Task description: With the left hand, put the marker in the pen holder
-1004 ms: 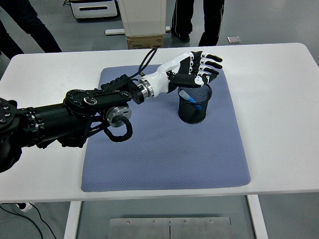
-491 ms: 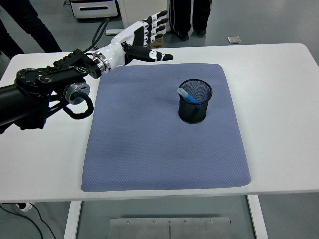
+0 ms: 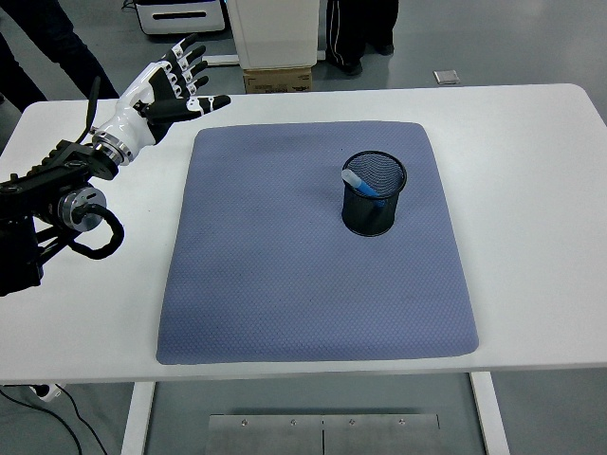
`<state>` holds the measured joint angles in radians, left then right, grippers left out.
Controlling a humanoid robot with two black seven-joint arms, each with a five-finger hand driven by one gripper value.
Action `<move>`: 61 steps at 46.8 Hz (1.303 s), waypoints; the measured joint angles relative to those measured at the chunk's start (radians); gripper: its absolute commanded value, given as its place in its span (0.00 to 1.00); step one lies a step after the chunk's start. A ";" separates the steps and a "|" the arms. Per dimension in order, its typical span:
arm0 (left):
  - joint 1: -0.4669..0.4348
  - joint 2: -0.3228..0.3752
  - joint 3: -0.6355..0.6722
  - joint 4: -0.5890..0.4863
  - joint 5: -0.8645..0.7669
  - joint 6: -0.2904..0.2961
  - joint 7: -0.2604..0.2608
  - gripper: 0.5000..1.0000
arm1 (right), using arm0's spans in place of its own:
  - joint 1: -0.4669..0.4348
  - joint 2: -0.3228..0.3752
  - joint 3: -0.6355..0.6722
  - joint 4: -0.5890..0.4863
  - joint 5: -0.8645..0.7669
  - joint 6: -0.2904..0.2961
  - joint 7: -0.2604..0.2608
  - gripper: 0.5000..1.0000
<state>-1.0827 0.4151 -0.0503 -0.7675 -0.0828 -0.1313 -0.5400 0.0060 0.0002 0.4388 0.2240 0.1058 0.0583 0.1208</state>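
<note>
Marker (image 3: 361,182) sits inside the black mesh pen holder (image 3: 374,194), leaning with its pale cap against the holder's left rim. The holder stands upright on the blue-grey mat (image 3: 313,246), and my left hand (image 3: 166,87) hovers well to the holder's left, beyond the mat's far-left corner, fingers spread, grasping nothing

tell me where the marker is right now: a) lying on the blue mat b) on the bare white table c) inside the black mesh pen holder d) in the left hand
c, the marker leans inside the pen holder on the mat, while the left hand is open and empty over the table's far left corner.
</note>
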 measured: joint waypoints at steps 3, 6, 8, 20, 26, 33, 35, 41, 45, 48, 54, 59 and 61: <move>0.026 0.015 -0.012 0.015 -0.003 0.000 0.000 1.00 | 0.000 0.000 0.000 0.000 0.000 0.000 0.000 1.00; 0.059 0.021 -0.036 0.028 -0.004 -0.002 0.000 1.00 | 0.000 0.000 0.000 0.000 0.000 0.000 0.000 1.00; 0.088 0.023 -0.059 0.032 -0.005 -0.009 0.001 1.00 | 0.000 0.000 0.000 0.000 0.000 0.000 0.000 1.00; 0.255 0.078 -0.308 0.033 -0.019 -0.057 0.005 1.00 | 0.000 0.000 0.000 0.000 0.000 0.000 0.001 1.00; 0.288 0.108 -0.377 0.033 -0.021 -0.098 0.010 1.00 | 0.000 0.000 0.000 0.000 0.000 0.000 0.001 1.00; 0.308 0.141 -0.385 0.033 -0.022 -0.102 0.011 1.00 | 0.000 0.000 0.000 0.000 0.000 0.000 0.000 1.00; 0.318 0.148 -0.385 0.033 -0.022 -0.102 0.011 1.00 | 0.000 0.000 0.000 0.000 0.000 0.000 0.001 1.00; 0.341 0.152 -0.385 0.031 -0.021 -0.102 0.011 1.00 | 0.000 0.000 0.002 0.000 0.000 0.001 0.001 1.00; 0.351 0.152 -0.385 0.032 -0.020 -0.102 0.011 1.00 | 0.000 0.000 0.003 0.008 0.000 0.003 -0.001 1.00; 0.358 0.152 -0.385 0.032 -0.020 -0.101 0.011 1.00 | 0.000 0.000 0.002 0.005 -0.001 0.003 -0.001 1.00; 0.360 0.148 -0.386 0.031 -0.020 -0.099 0.011 1.00 | -0.004 0.000 0.002 0.004 -0.001 0.003 -0.003 1.00; 0.360 0.147 -0.388 0.031 -0.020 -0.097 0.011 1.00 | -0.003 0.000 0.004 0.004 0.000 0.003 -0.001 1.00; 0.360 0.146 -0.388 0.031 -0.020 -0.097 0.011 1.00 | -0.003 0.000 0.004 0.005 0.001 0.003 -0.001 1.00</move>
<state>-0.7230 0.5607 -0.4388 -0.7364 -0.1027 -0.2285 -0.5292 0.0032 0.0000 0.4431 0.2286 0.1068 0.0612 0.1194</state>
